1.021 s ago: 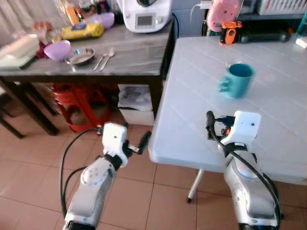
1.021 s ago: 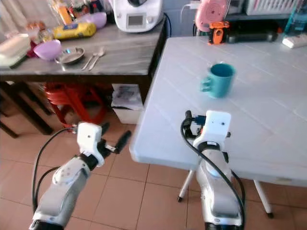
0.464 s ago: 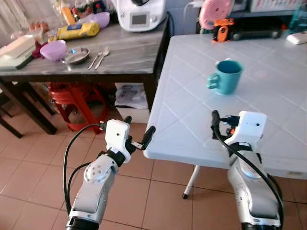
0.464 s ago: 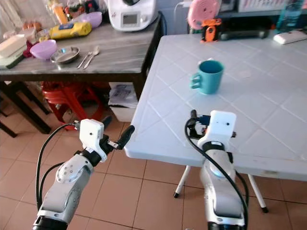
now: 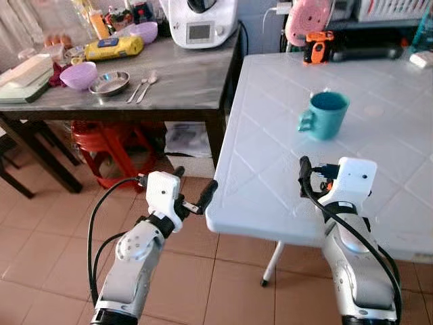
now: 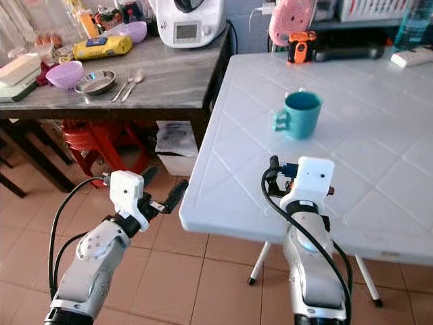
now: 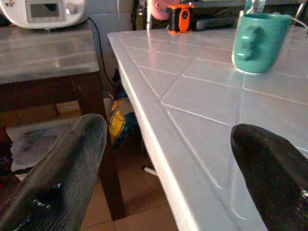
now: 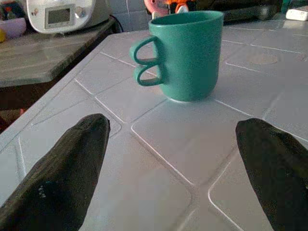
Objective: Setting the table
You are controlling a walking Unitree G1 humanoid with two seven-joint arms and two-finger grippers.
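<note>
A teal mug stands upright on the white tiled table, its double-loop handle facing my left. My right gripper hovers low over the table's near part, a short way before the mug, open with nothing between its fingers. My left gripper hangs open over the floor just off the table's near-left corner. In the left wrist view the mug shows far across the tabletop. A steel dish, two spoons and a purple bowl lie on the grey side table.
The side table also carries a white appliance, a yellow pack and a second purple bowl. Red stools stand beneath it. An orange-and-black tool sits at the white table's far edge. Tiled floor lies below my arms.
The whole picture has shifted a little, so the camera moved. Both grippers stay open in much the same places, and the mug has not moved.
</note>
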